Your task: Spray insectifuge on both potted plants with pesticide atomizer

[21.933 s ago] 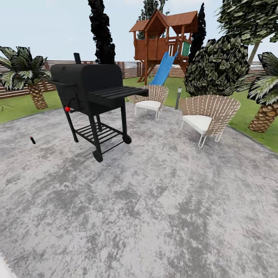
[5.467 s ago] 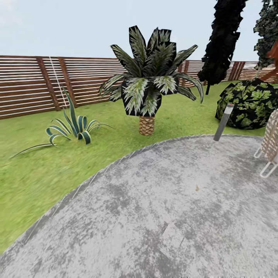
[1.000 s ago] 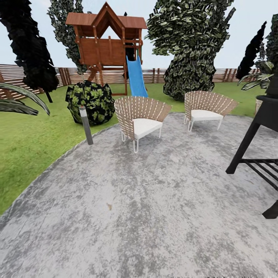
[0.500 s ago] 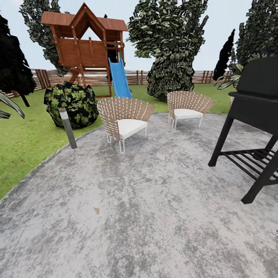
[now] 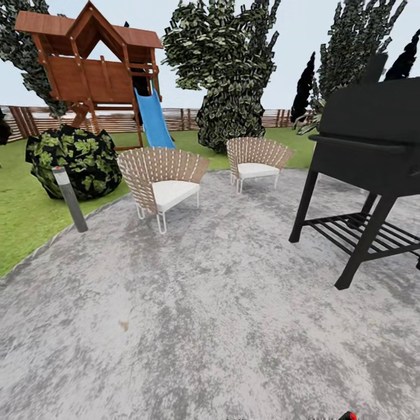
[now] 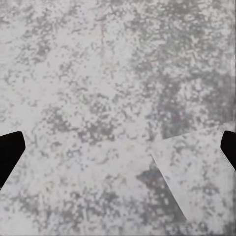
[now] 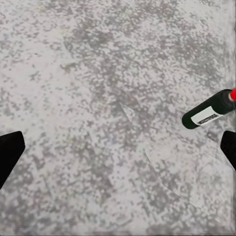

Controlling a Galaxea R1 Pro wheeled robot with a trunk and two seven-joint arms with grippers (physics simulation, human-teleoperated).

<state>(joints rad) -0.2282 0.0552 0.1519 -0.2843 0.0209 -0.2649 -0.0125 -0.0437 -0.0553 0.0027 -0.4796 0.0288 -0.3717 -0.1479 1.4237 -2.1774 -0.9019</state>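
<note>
The pesticide atomizer (image 7: 209, 112) is a dark green bottle with a white label and a red tip, standing on the grey patio paving. Its red tip (image 5: 349, 416) peeks in at the bottom edge of the head view. My right gripper (image 7: 118, 152) hangs open above the paving, and the bottle stands near one black fingertip (image 7: 229, 147), apart from it. My left gripper (image 6: 118, 152) is open too, over bare paving. The garden lawn (image 5: 23, 216) lies at the left. The potted plants are out of view.
A black grill (image 5: 373, 151) on legs stands at the right. Two wicker chairs (image 5: 163, 181) (image 5: 256, 160) sit ahead, with a grey bollard light (image 5: 70, 198) at the patio edge. Behind them are a round shrub (image 5: 73, 160), a wooden playhouse with a blue slide (image 5: 153, 119), and the fence (image 5: 23, 119).
The head view has swung to the right: the chairs, shrub and playhouse slid left in the picture and more of the grill has come in.
</note>
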